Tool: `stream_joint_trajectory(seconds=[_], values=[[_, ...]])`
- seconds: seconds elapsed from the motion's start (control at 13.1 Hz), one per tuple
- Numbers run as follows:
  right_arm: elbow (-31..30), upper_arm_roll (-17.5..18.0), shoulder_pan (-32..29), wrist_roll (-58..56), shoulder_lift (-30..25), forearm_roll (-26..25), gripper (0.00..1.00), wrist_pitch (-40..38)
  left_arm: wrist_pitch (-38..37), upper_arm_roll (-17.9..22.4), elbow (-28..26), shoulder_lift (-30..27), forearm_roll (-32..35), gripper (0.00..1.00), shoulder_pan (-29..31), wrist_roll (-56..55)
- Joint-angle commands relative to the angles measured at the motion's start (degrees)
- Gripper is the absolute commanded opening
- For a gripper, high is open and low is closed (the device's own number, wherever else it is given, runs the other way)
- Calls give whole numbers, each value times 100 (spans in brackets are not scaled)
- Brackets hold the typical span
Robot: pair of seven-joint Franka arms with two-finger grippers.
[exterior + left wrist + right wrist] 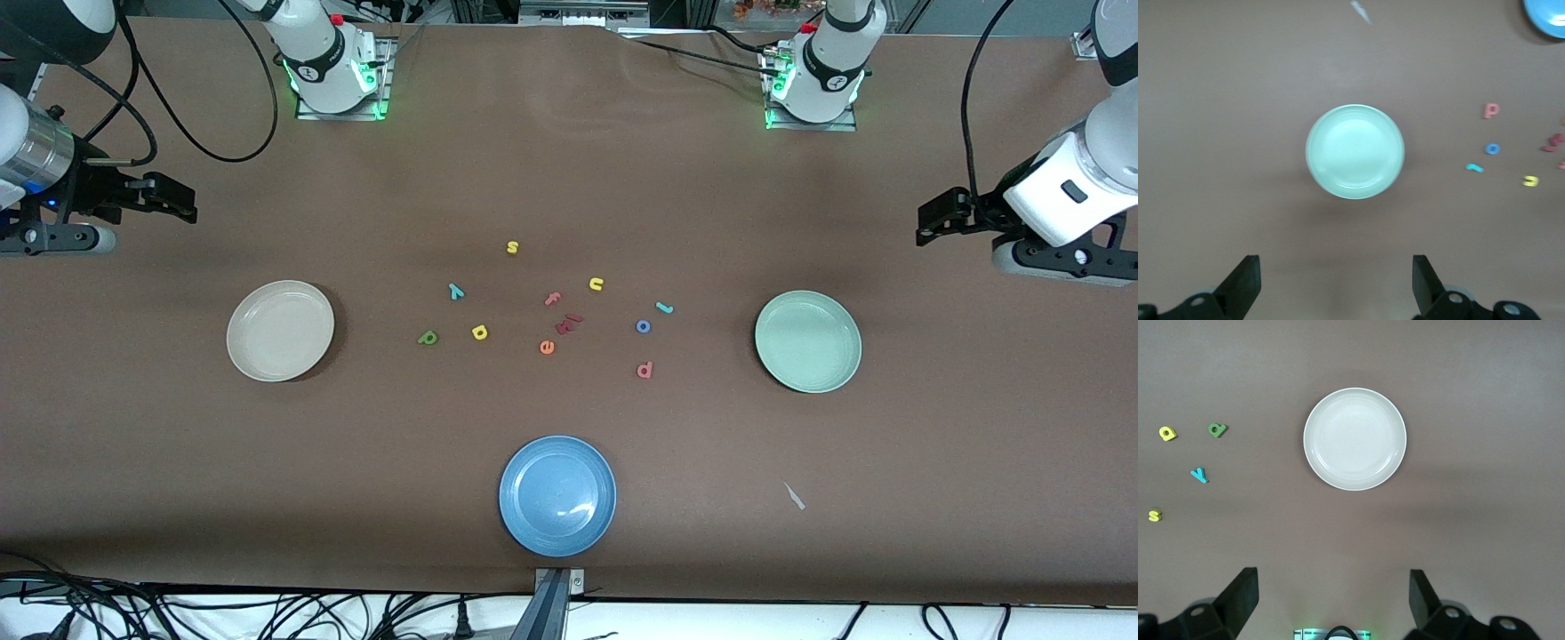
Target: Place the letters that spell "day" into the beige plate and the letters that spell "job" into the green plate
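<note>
The beige plate [280, 331] [1355, 439] lies toward the right arm's end, the green plate [807, 341] [1355, 152] toward the left arm's end; both hold nothing. Between them lie green d [428, 338] [1217, 429], yellow a [480, 332] [1167, 433], teal y [455, 291] [1199, 475], teal j [664, 308] [1474, 168], blue o [643, 326] [1492, 149] and salmon b [645, 370] [1491, 111]. My right gripper [182, 203] [1331, 597] hangs open above the table's end by the beige plate. My left gripper [929, 227] [1336, 280] hangs open by the green plate.
A blue plate [557, 495] sits near the front edge. Among the letters lie a yellow s [512, 247], yellow u [596, 284], salmon f [552, 299], orange e [547, 347] and a dark red piece [569, 323]. A pale scrap [794, 496] lies nearer the front camera than the green plate.
</note>
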Motion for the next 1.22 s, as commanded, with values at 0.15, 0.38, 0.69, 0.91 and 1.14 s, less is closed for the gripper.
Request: stream_joint_trajectory(seconds=[0.15, 0.38, 0.69, 0.91, 1.14], values=[[21, -2, 10, 68, -12, -3, 100, -68, -52, 14, 208, 541, -179, 100, -481, 20], [21, -2, 10, 68, -12, -3, 100, -68, 516, 14, 173, 1348, -223, 100, -1000, -6], [21, -11, 10, 68, -12, -3, 100, -59, 2045, 23, 172, 2508, -179, 100, -1887, -986], [21, -2, 10, 76, -12, -3, 100, -59, 2845, 40, 155, 3063, -153, 100, -2564, -2199], [21, -11, 10, 76, -12, -3, 100, -59, 3269, 31, 111, 3424, 548, 100, -3021, -3281]])
